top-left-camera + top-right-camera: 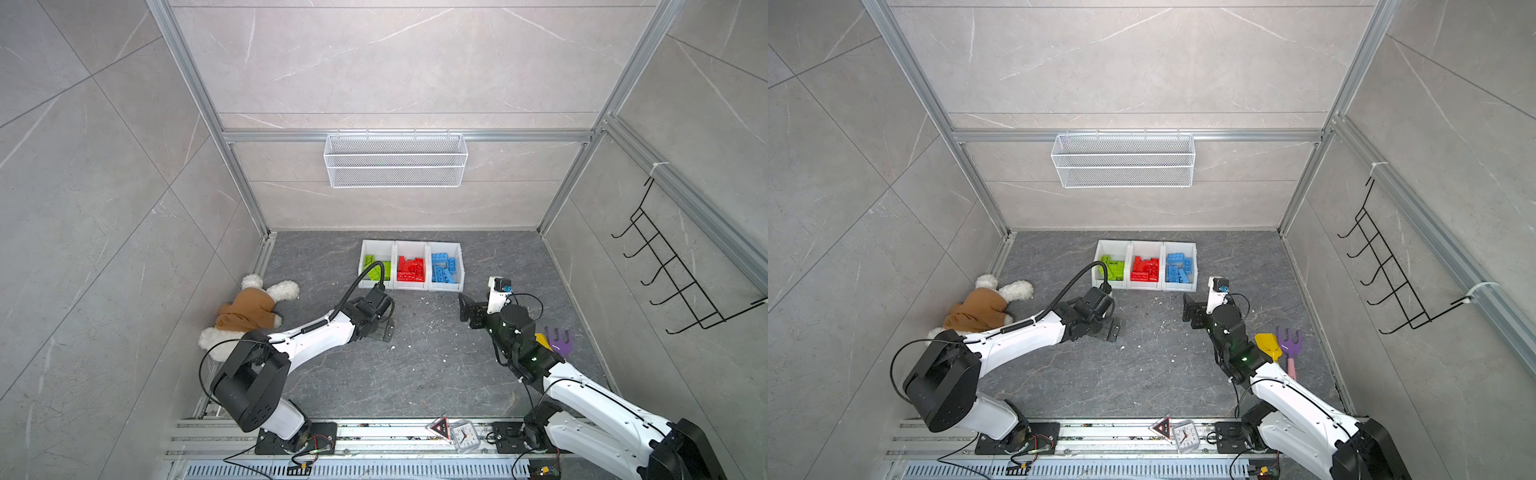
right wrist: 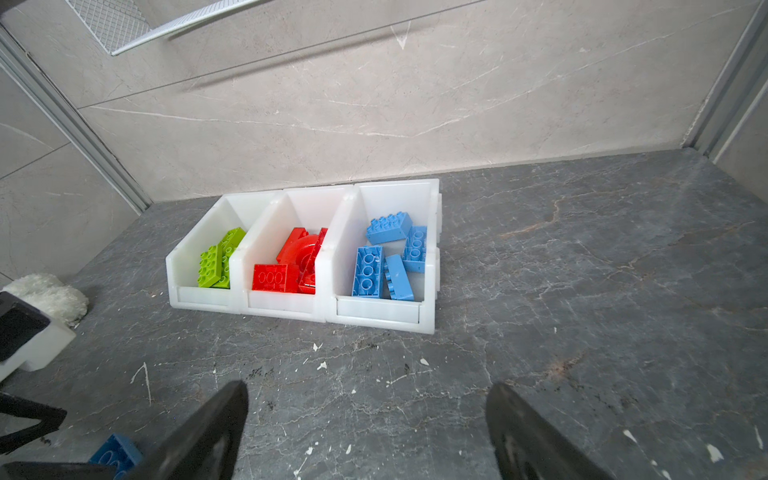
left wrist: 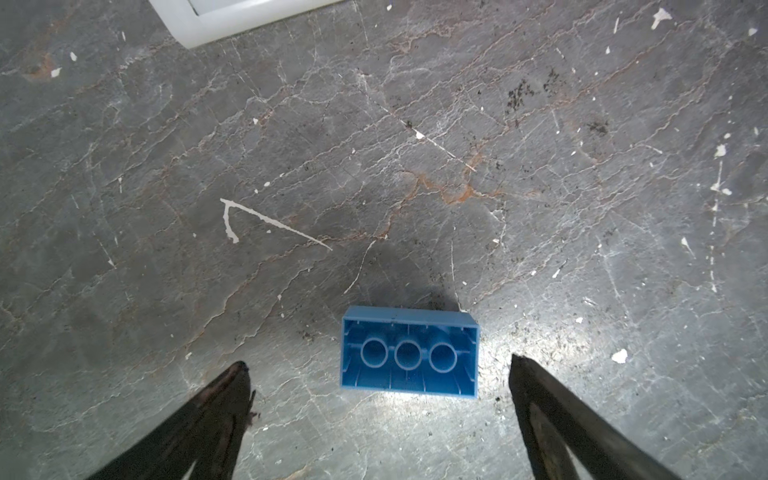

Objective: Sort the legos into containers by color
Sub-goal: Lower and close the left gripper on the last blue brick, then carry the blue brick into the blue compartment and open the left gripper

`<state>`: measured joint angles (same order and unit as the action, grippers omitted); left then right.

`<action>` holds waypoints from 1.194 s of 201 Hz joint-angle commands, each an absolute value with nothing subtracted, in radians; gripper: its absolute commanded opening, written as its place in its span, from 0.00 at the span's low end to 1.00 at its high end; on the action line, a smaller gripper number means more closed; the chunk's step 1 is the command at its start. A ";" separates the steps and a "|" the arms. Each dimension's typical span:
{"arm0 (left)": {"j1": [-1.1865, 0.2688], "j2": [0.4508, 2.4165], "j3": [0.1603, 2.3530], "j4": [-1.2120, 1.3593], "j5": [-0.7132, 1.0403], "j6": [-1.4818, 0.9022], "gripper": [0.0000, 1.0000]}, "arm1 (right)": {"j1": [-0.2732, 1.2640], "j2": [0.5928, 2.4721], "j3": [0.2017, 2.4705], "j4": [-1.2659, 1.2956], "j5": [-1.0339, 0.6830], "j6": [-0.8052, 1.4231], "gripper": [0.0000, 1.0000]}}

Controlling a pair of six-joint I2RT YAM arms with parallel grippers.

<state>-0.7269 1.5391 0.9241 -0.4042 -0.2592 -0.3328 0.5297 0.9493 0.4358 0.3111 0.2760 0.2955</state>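
One blue lego (image 3: 409,353), hollow side up on floor, between wide jaws of left gripper (image 3: 378,361), mid-frame in both top views; step judged: pickup; next: descend, close, carry to rightmost container (image 1: 446,286); right gripper (image 2: 368,387) wide, empty.

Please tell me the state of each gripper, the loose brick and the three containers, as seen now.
left gripper: open, empty.
right gripper: open, empty.
blue brick: on the floor under the left gripper, hollow side up, not gripped.
left container: holds green bricks only.
middle container: holds red bricks only.
right container: holds blue bricks only.
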 commanded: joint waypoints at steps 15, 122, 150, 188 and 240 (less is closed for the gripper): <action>-0.732 1.619 0.942 -0.354 -0.235 -0.324 0.99 | 0.529 0.957 0.446 0.330 0.273 0.295 0.91; -0.732 1.715 0.967 -0.333 -0.221 -0.339 0.69 | 0.531 0.955 0.446 0.328 0.276 0.292 0.91; -0.735 1.700 0.981 -0.350 -0.221 -0.337 0.61 | 0.531 0.931 0.451 0.312 0.290 0.285 0.91; -0.735 1.664 1.105 -0.360 -0.164 -0.272 0.54 | 0.531 0.883 0.470 0.252 0.324 0.288 0.91; -0.733 1.868 1.563 -0.371 -0.091 -0.092 0.52 | 0.530 0.810 0.496 0.173 0.333 0.292 0.91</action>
